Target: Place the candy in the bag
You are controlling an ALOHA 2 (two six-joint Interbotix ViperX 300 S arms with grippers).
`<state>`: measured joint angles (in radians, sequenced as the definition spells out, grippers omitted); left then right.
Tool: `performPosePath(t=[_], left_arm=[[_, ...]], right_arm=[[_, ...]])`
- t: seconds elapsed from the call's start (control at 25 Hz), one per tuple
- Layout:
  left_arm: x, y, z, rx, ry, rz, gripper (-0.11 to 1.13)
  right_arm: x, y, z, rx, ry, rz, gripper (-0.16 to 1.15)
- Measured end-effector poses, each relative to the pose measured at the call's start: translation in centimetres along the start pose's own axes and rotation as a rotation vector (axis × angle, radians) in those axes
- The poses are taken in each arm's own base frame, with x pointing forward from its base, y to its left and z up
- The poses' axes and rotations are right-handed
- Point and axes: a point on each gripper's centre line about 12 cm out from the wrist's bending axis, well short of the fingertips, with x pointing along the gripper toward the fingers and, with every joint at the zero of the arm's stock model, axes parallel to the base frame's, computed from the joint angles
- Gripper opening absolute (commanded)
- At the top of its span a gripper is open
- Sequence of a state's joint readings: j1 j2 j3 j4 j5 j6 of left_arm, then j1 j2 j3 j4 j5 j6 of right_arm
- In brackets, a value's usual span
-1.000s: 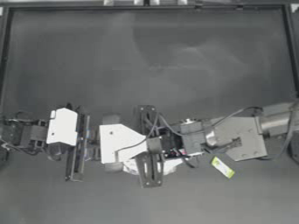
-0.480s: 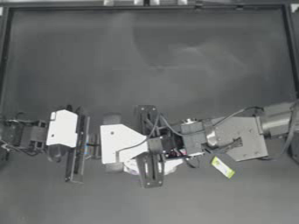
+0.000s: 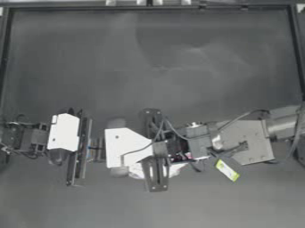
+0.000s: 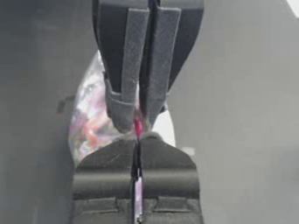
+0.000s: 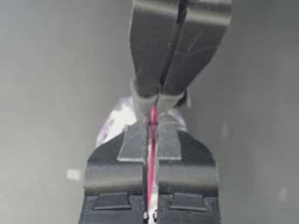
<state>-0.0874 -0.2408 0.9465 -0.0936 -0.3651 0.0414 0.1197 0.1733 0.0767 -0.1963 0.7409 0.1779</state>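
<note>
The bag hangs low between both arms, its pink-red seal strip held edge-on. My left gripper is shut on the strip, and my right gripper is shut on it from the other side, tip to tip. Through the clear plastic in the left wrist view I see colourful candies. In the right wrist view the bag bulges beside the jaws. The candy, a small yellow-green wrapped piece, lies on the table beneath the right arm, outside the bag.
The dark table stretches away behind the arms to its raised back rim. Cables loop along the right arm.
</note>
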Motion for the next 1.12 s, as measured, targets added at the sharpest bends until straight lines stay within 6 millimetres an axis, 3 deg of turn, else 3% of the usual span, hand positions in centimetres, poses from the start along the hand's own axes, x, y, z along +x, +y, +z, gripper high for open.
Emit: performPosePath(t=[1.12], left_arm=[[0.0, 0.1, -0.1, 0.005, 0.001, 0.002, 0.05]], right_arm=[[-1.2, -0.4, -5.4, 0.135, 0.087, -0.017, 0.06]])
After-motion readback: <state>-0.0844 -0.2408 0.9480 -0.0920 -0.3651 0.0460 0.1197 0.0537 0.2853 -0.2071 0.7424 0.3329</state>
